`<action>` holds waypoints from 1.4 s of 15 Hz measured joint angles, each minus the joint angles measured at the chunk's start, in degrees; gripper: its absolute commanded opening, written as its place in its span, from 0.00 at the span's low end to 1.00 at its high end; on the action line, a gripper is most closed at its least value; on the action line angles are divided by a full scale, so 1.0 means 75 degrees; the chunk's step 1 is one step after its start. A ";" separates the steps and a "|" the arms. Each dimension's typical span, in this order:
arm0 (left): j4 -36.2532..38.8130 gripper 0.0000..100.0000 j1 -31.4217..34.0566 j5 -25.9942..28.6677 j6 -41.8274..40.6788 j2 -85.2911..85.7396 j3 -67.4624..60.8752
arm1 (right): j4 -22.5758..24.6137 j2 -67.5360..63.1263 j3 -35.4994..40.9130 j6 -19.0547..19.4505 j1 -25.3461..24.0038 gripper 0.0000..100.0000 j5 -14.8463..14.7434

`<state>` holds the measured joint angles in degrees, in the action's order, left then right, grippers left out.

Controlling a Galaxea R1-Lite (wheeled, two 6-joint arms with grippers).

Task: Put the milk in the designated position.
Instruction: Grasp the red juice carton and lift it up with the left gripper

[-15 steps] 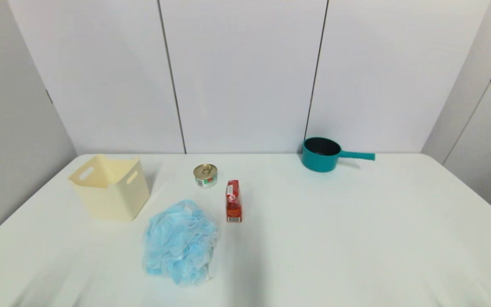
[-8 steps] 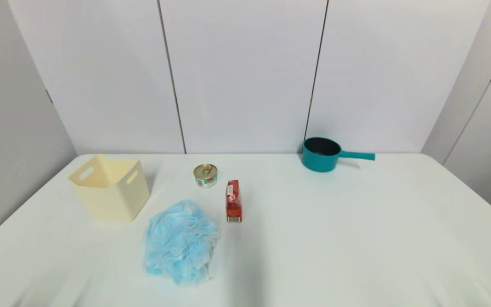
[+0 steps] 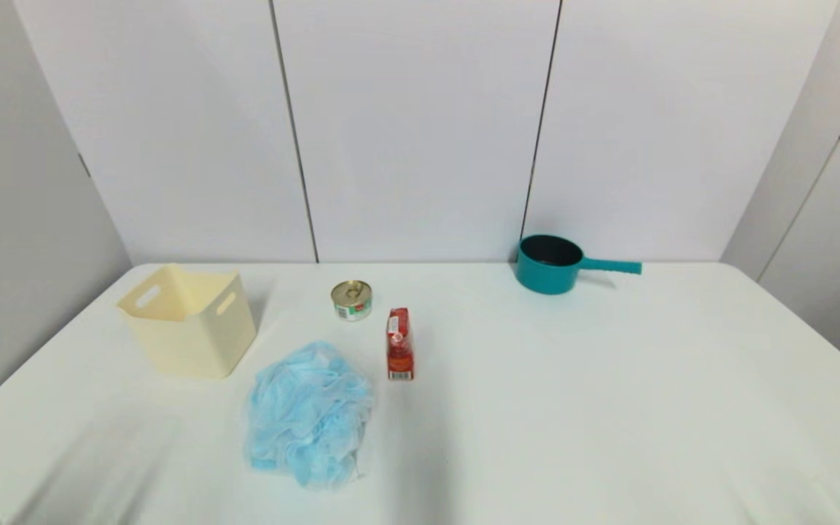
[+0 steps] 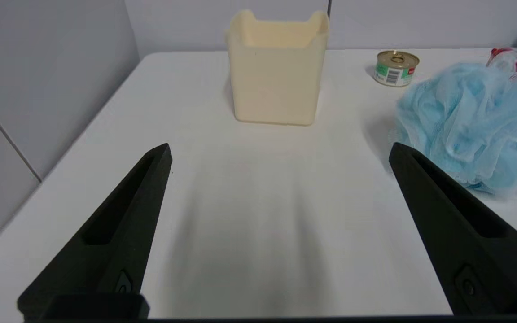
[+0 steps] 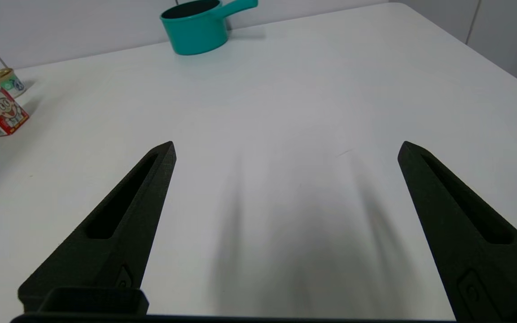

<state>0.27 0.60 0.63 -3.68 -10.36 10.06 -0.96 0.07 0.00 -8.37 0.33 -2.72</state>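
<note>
A broad white rectangular table (image 3: 609, 408) fills the scene, its far edge meeting pale wall panels and its right half an open stretch of bare surface beyond the red carton. Taking that carton as the landmark: a cream plastic bin with cut-out handles (image 3: 188, 321) stands well to its left near the table's left edge; a fluffy pale-blue mesh bath sponge (image 3: 309, 414) lies just beside it on the left and nearer the robot; a teal saucepan with a straight handle (image 3: 550, 264) sits well apart, to its right at the far edge; a short round gold-lidded tin can (image 3: 351, 300) rests close behind it to the left. The milk, a small slim red rectangular drink carton (image 3: 399, 344), stands upright near the table's middle, a white barcode patch at its base and a cartoon face on one side. The left gripper (image 4: 278, 154) hovers low over the table facing the bin, fingers spread wide and empty. The right gripper (image 5: 285, 148) hovers over the bare right half, likewise spread wide, grasping nothing.
</note>
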 measured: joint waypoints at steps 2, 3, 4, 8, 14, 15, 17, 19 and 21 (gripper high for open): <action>-0.0007 1.00 -0.0093 0.0268 -0.0367 -0.0756 0.0610 | 0.0000 0.0000 0.0000 -0.0003 0.0000 1.00 0.0003; -0.0008 1.00 -0.0138 0.0496 -0.0545 -0.1165 0.0904 | 0.0000 0.0000 0.0000 -0.0003 0.0000 1.00 0.0000; -0.0008 1.00 -0.0182 0.0782 -0.0746 -0.1609 0.1216 | 0.0000 0.0000 0.0000 -0.0003 0.0000 1.00 0.0000; -0.0015 1.00 -0.0322 0.2326 -0.1846 -0.3701 0.2495 | 0.0000 0.0000 0.0000 -0.0003 0.0003 1.00 0.0003; -0.0049 1.00 -0.1461 0.3699 -0.3114 -0.6869 0.4733 | 0.0000 0.0000 0.0000 0.0000 0.0000 1.00 0.0000; -0.0068 1.00 -0.1707 0.3670 -0.3135 -0.7383 0.5208 | 0.0000 0.0000 0.0000 0.0000 0.0003 1.00 0.0000; -0.0218 1.00 -0.2170 0.3189 -0.3062 -0.8254 0.6129 | 0.0000 0.0000 0.0000 -0.0007 0.0000 1.00 0.0003; -0.0476 1.00 -0.2758 0.2241 -0.2628 -0.8964 0.6971 | 0.0000 0.0000 0.0000 0.0000 0.0003 1.00 0.0000; -0.0899 1.00 -0.3415 0.1204 -0.1876 -0.9595 0.7781 | 0.0000 0.0000 0.0000 -0.0003 0.0003 1.00 0.0003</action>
<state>-6.47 -25.02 9.67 -17.75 -82.32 68.41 -0.96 0.07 0.00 -8.40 0.35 -2.69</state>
